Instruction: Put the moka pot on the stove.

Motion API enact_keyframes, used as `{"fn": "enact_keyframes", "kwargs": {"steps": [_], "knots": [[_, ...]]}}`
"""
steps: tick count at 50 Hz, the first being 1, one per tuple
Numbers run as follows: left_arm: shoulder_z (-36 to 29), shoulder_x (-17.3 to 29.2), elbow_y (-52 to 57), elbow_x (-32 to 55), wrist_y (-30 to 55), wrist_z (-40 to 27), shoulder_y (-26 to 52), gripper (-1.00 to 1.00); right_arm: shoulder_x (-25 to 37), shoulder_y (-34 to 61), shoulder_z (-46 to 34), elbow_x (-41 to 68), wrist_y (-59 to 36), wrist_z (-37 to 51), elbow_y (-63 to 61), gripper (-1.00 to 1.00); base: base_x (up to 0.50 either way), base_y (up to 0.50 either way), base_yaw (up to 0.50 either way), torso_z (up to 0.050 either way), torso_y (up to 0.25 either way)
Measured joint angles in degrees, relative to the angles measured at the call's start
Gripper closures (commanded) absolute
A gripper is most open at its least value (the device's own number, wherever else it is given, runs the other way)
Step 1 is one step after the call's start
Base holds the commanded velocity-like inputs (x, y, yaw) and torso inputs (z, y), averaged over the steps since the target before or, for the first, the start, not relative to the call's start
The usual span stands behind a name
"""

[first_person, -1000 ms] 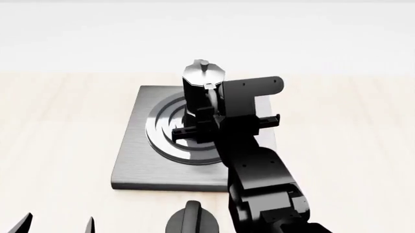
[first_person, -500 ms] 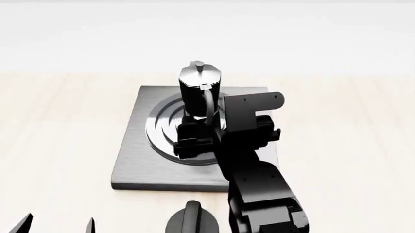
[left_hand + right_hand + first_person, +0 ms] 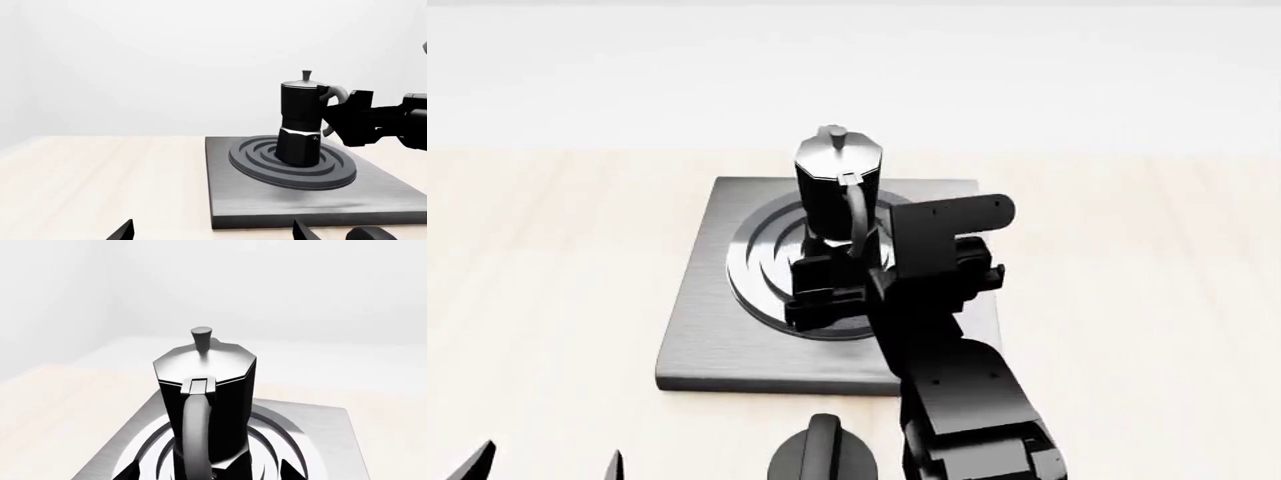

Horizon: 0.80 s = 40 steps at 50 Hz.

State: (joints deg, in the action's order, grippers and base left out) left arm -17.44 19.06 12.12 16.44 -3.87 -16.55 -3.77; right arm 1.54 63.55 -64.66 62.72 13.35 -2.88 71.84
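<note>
Since a second ago, moka pot [image 3: 839,190] has shifted slightly toward the burner centre and right end effector [image 3: 827,292] has dropped lower and back along the handle side; over the last half second almost nothing is changing.

Moka pot is standing upright on the ring burner of the stove [image 3: 701,330], base sitting inside the concentric rings, roughly central. Left wrist view confirms this: moka pot [image 3: 300,125] is resting on the burner, lid knob up, handle pointing toward the right end effector [image 3: 337,125].

Right end effector is sitting just behind the handle, low, near the pot's waist. Fingers are appearing spread to either side of the pot's base in the right wrist view, with the handle [image 3: 193,440] running down between them; whether they are touching the pot, cannot tell. Jaws are reading as wide.

Left end effector [image 3: 541,465] is showing only as two fingertips at the head view's lower edge, set apart, holding nothing, well clear of the stove.

Round black knob [image 3: 821,455] is lying on the surface [image 3: 547,260] just in front of the stove.
</note>
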Motion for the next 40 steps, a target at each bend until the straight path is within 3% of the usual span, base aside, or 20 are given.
{"fn": "enact_keyframes", "kwargs": {"steps": [22,40], "knots": [[-0.22,0.4,0.29,0.19,-0.36,-0.27,-0.18,-1.0,14.3,-5.86,-2.29,-3.78,-1.99,15.16,-31.96,-1.0,0.0,0.0,0.0,0.0,0.0],[-0.49,0.67,0.56,0.25,-0.3,-0.54,-0.12,-1.0,23.31,-8.11,-3.18,-6.84,-2.03,24.83,-51.3,-1.0,0.0,0.0,0.0,0.0,0.0]]}}
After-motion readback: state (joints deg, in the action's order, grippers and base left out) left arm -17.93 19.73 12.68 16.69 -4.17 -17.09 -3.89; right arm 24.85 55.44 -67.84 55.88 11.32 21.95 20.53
